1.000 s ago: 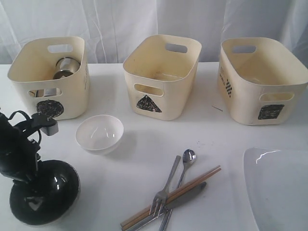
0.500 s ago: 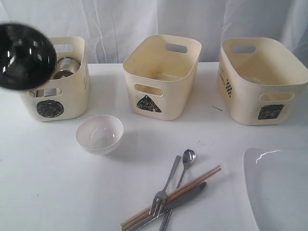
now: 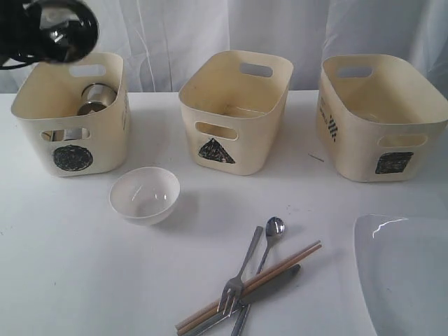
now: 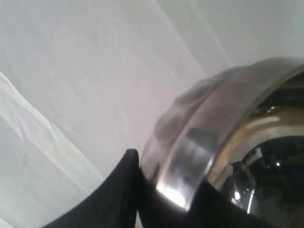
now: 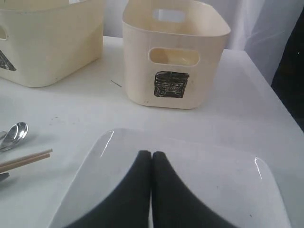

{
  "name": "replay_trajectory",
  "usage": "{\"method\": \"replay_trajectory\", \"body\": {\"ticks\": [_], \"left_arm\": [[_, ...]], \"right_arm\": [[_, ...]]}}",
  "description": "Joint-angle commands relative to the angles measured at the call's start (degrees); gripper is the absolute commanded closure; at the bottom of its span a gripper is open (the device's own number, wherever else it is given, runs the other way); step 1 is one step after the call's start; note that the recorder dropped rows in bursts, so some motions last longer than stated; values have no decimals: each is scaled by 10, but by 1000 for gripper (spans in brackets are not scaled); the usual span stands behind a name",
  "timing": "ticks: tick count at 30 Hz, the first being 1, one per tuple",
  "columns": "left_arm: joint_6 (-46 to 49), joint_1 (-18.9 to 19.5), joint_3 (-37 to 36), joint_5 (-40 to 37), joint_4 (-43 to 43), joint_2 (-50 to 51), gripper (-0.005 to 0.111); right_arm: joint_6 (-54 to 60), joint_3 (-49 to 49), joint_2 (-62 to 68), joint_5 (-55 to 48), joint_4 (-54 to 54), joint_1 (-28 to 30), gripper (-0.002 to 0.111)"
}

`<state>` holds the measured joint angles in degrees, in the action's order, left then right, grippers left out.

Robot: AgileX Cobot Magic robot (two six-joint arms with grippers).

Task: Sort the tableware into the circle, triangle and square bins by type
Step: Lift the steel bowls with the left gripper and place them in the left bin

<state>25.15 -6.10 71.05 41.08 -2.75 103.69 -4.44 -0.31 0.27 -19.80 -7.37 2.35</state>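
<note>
My left gripper (image 4: 166, 183) is shut on the rim of a shiny steel bowl (image 3: 66, 31), held tilted in the air over the back left of the circle bin (image 3: 70, 140). That bin holds a steel mug (image 3: 96, 98). The triangle bin (image 3: 234, 119) and square bin (image 3: 381, 126) stand to its right. A small white bowl (image 3: 144, 194) sits in front of the circle bin. Fork (image 3: 238, 280), spoon (image 3: 273, 227), knife (image 3: 276, 280) and chopsticks (image 3: 283, 262) lie crossed near the front. My right gripper (image 5: 151, 154) is shut, empty, above the white plate (image 5: 218, 180).
A white curtain hangs behind the bins. The plate (image 3: 406, 273) reaches past the front right corner of the exterior view. The square bin (image 5: 173, 57) stands just beyond the plate in the right wrist view.
The left arm has lifted the steel bowl from the table's front left up to above the circle bin. Everything else has stayed in place.
</note>
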Motion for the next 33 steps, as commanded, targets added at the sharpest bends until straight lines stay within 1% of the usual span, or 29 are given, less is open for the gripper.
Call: {"method": "replay_trajectory", "body": {"ticks": [1, 3, 6, 8, 10, 12, 13, 15, 18, 21, 24, 26, 29, 33], "left_arm": [[4, 9, 49, -102, -7, 45, 107], [4, 9, 56, -119, -5, 50, 104], [1, 9, 57, -124, -6, 50, 90], [-2, 9, 57, -125, -7, 47, 74], [-38, 9, 57, -133, -7, 43, 61], [-84, 9, 57, -153, -7, 32, 51], [-99, 9, 57, -170, -7, 26, 48], [-106, 9, 57, -202, -7, 12, 45], [-107, 9, 57, -251, -7, -19, 45], [-131, 9, 57, -306, -7, -67, 45], [-166, 9, 57, -382, -7, -122, 45], [-208, 9, 57, -458, -7, -163, 45], [-256, 9, 57, -607, -34, -212, 45], [-248, 9, 57, -831, -108, -238, 45]], "right_arm": [[-3, 3, -3, 2, -1, 0, 108], [-3, 3, -3, 2, -1, 0, 108], [-3, 3, -3, 2, -1, 0, 108], [-3, 3, -3, 2, -1, 0, 108], [-3, 3, -3, 2, -1, 0, 108], [-3, 3, -3, 2, -1, 0, 108], [-3, 3, -3, 2, -1, 0, 108], [-3, 3, -3, 2, -1, 0, 108], [-3, 3, -3, 2, -1, 0, 108], [-3, 3, -3, 2, -1, 0, 108], [-3, 3, -3, 2, -1, 0, 108], [-3, 3, -3, 2, -1, 0, 108], [-3, 3, -3, 2, -1, 0, 108], [-3, 3, -3, 2, -1, 0, 108]]}}
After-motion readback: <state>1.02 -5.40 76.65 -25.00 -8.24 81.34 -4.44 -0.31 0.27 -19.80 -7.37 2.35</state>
